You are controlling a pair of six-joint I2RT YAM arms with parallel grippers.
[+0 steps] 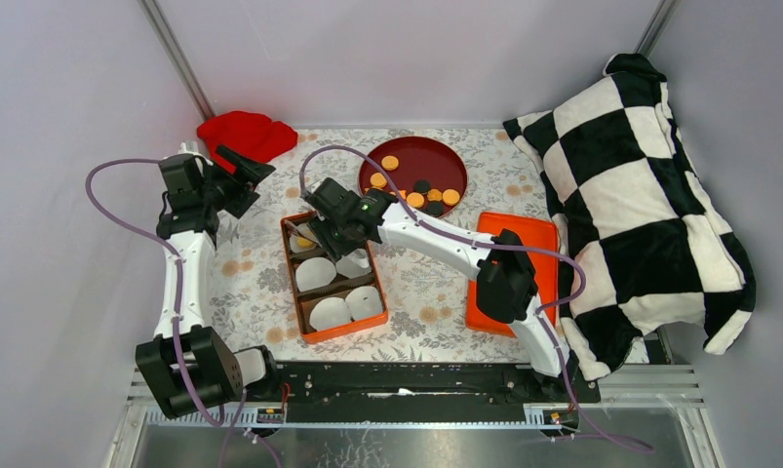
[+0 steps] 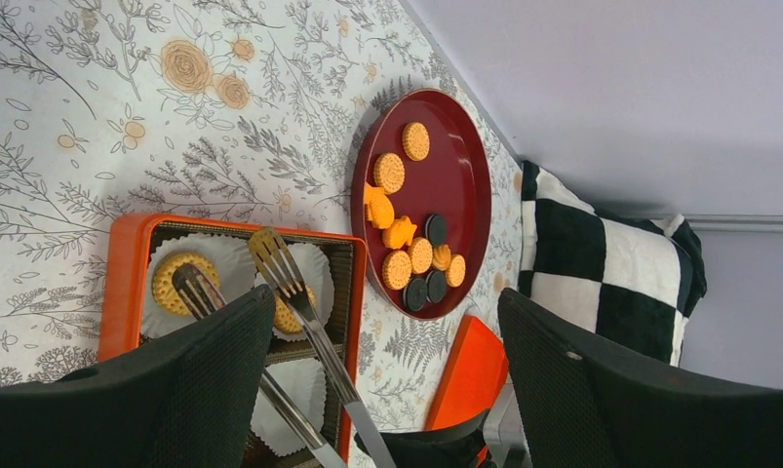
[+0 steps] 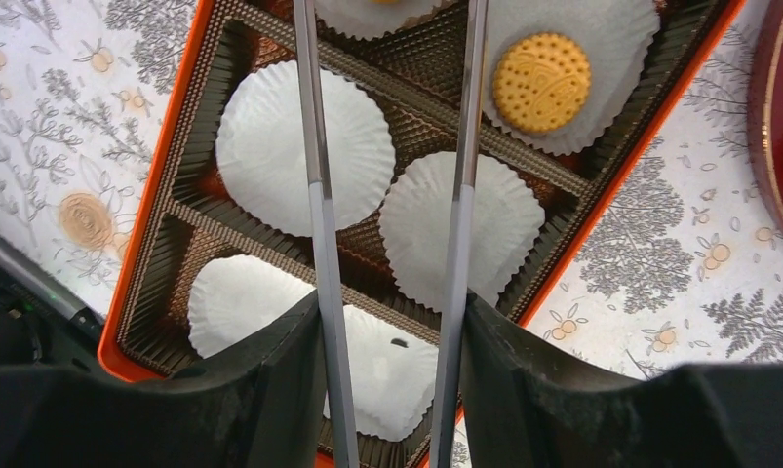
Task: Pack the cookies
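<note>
Several cookies [image 1: 416, 192], orange and black, lie on a dark red round plate [image 1: 418, 159], which the left wrist view also shows [image 2: 457, 185] with its cookies [image 2: 413, 261]. My right gripper [image 1: 336, 226] [image 3: 392, 322] holds a pair of metal tongs [image 3: 315, 195] over the far end of an orange box [image 1: 343, 331]. The forked tong tips [image 2: 275, 261] stand apart above two orange cookies [image 2: 180, 280] lying in paper cups. One of them shows in the right wrist view [image 3: 541, 83]. My left gripper [image 1: 254, 172] [image 2: 387, 302] hangs open and empty, left of the box.
White paper cups [image 3: 304, 146] line the box's brown compartments. An orange lid [image 1: 512, 273] lies right of the box. A red cloth [image 1: 246, 132] sits at the back left. A black-and-white checkered pillow [image 1: 641, 195] fills the right side.
</note>
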